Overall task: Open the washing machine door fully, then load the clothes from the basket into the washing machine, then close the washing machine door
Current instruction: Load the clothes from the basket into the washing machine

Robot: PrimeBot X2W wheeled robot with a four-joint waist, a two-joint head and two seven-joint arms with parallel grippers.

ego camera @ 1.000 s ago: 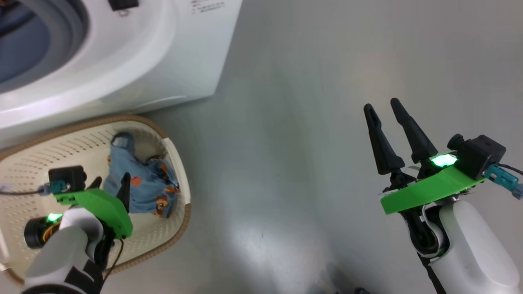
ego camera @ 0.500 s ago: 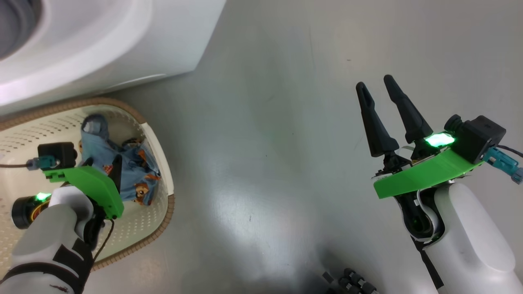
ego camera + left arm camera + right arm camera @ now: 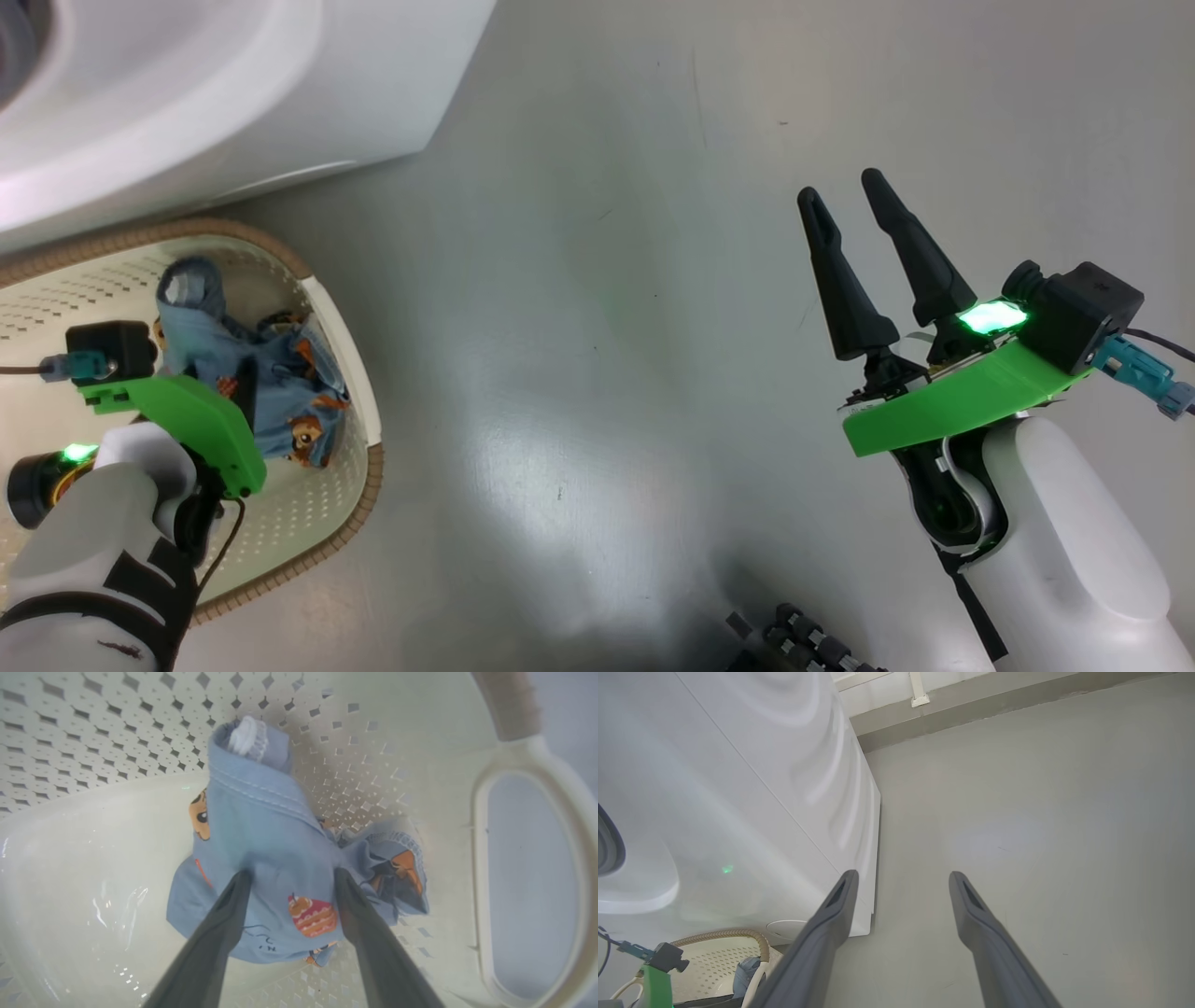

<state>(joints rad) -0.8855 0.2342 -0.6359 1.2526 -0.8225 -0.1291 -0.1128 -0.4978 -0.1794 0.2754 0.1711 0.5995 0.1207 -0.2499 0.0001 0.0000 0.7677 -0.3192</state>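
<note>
The cream basket (image 3: pixel 359 411) stands on the floor against the white washing machine (image 3: pixel 233 84). In it lie the light-blue clothes (image 3: pixel 280 392) printed with bears. My left gripper (image 3: pixel 292 875) reaches down into the basket. It is open, and its two fingers (image 3: pixel 224 924) press on the clothes (image 3: pixel 266 830), one on each side of a fold with a red cake print. My right gripper (image 3: pixel 840 187) hangs open and empty over bare floor at the right. The right wrist view looks along that gripper (image 3: pixel 902 876) to the washing machine's (image 3: pixel 738 788) side and the basket (image 3: pixel 724 935). The washing machine door is mostly out of view.
Grey floor (image 3: pixel 597 327) spreads between the basket and my right arm. A dark ribbed part (image 3: pixel 794 639) shows at the bottom edge of the head view. A wall skirting (image 3: pixel 971 709) runs behind the machine. The basket's side handle (image 3: pixel 528 877) is just right of the clothes.
The head camera has turned, shifting the whole picture left and up. My left gripper has sunk a little further onto the clothes. The right gripper stays open.
</note>
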